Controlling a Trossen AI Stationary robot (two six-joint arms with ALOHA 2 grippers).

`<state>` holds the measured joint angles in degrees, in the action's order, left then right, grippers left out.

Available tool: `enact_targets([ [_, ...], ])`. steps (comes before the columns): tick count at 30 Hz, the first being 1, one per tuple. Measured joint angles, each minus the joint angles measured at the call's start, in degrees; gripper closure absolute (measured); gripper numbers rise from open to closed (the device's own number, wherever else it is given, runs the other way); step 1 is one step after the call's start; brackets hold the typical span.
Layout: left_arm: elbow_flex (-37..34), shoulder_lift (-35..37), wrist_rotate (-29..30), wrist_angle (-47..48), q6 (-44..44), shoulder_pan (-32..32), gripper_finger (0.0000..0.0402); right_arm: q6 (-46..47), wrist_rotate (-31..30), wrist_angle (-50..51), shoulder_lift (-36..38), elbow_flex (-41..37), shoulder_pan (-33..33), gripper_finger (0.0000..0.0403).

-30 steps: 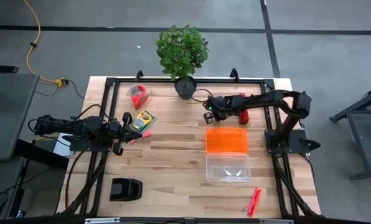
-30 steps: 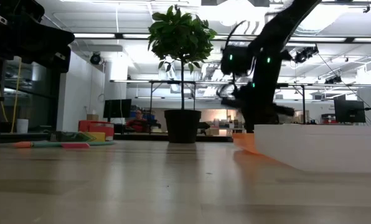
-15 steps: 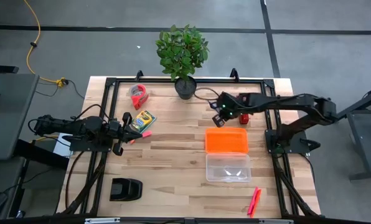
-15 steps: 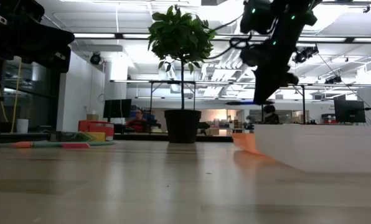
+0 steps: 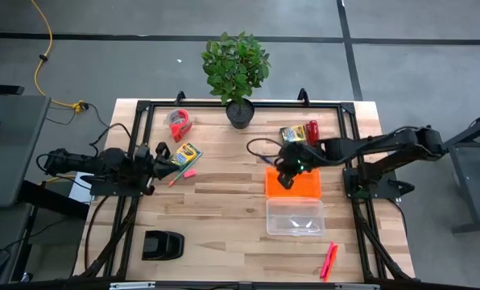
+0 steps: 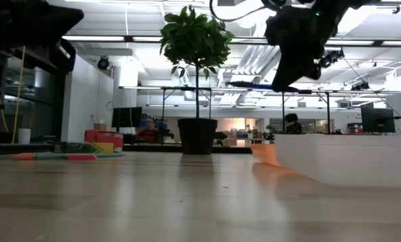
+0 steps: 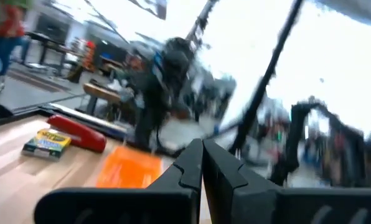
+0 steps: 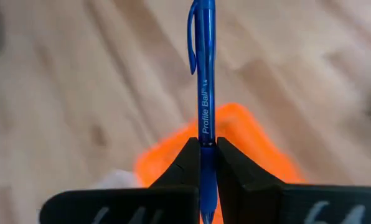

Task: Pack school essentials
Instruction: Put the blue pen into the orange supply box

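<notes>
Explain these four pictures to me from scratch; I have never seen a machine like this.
It is a robot with two dark arms at a wooden table, each ending in a two-finger tool. One picture looks straight down, one sits at table height, and two come from cameras on the wrists.

The right tool hangs over the orange lid and pinches a blue pen. The left tool is shut on nothing, near a crayon box.

Also lying there: a clear box, a second crayon box, a red stapler, a tape roll, markers and a potted plant.
</notes>
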<state>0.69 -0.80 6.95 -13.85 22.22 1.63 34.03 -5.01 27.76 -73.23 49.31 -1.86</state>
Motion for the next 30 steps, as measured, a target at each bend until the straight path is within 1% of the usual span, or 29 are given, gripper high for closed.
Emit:
enact_targets([
  [2, 0.0, -0.14, 1.71, -1.51, 3.08, -0.04, 0.0401, 2.84, 0.88, -8.77, 1.58, -4.84, -1.61, 0.0402],
  [4, 0.0, -0.45, 1.99, -2.67, 5.0, -0.02, 0.0401, 5.66, 0.98, -18.32, 3.47, -8.49, -2.64, 0.0402],
  [6, 0.51, -1.93, 2.58, -3.28, 7.34, -0.02, 0.0401, 6.5, 0.59, -27.68, 5.0, -11.37, -3.38, 0.0402],
  [8, 1.89, -4.53, 2.82, -3.08, 9.07, -0.02, 0.0401, 5.42, 0.56, -35.0, 5.54, -13.19, -3.91, 0.0402],
  [11, 5.99, -11.4, 2.85, -3.13, 8.29, -0.02, 0.0401, 1.04, 0.96, -43.27, 5.9, -13.9, -4.36, 0.0402],
  [18, 21.3, -34.83, 2.78, -3.25, -2.26, -0.23, 0.0401, -4.51, 2.03, -51.42, 5.84, -13.81, -4.23, 0.0402],
  [22, 29.96, -46.34, 2.55, -3.31, -3.59, -0.66, 0.0401, -8.02, 2.04, -57.23, 5.84, -13.81, -4.23, 0.0402],
  [26, 35.98, -54.1, 1.35, -3.25, -5.43, -0.98, 0.0401, -11.16, 2.03, -62.19, 5.84, -13.81, -4.16, 0.0402],
  [30, 38.66, -57.71, -0.35, -3.95, -6.67, -0.96, 0.0401, -12.07, 2.03, -63.15, 5.84, -13.81, -4.16, 0.0402],
])
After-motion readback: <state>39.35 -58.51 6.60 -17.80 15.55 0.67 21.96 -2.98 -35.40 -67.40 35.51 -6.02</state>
